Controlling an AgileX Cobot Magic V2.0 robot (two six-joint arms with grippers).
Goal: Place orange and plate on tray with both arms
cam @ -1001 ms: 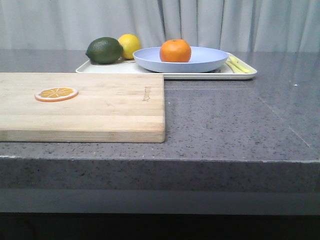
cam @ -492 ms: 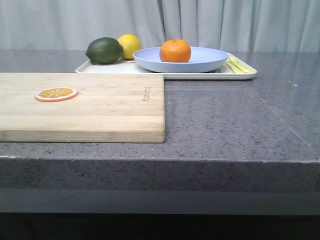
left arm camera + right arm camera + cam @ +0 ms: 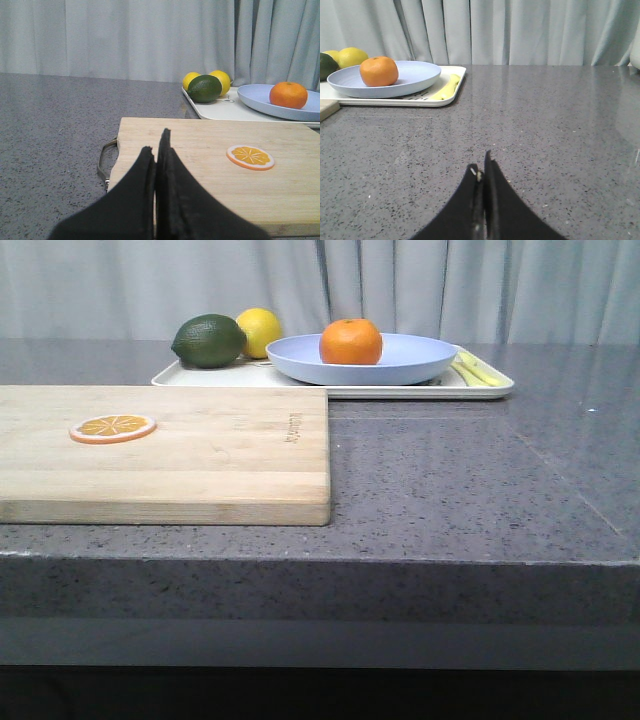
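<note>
Round orange [image 3: 350, 341] on matte lavender plate [image 3: 420, 360], flat white rimmed tray [image 3: 480, 390]

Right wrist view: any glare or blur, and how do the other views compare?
Right wrist view: pale curtain reflections sheen the table, and the shut right gripper is dark and soft. Left wrist view: left gripper equally dark, cutting board sharp. Front view: even light, orange crisp.

Count, all views combined:
- orange [image 3: 350, 341]: 1
- plate [image 3: 420, 358]: 1
- tray [image 3: 400, 391]: 1
- avocado [image 3: 209, 340]: 1
- lemons [image 3: 222, 80]: 2 (the second shows only in the wrist views)
- orange slice [image 3: 112, 427]: 1
- cutting board [image 3: 220, 465]: 1
- yellow utensils [image 3: 472, 369] on the tray: number not resolvable
</note>
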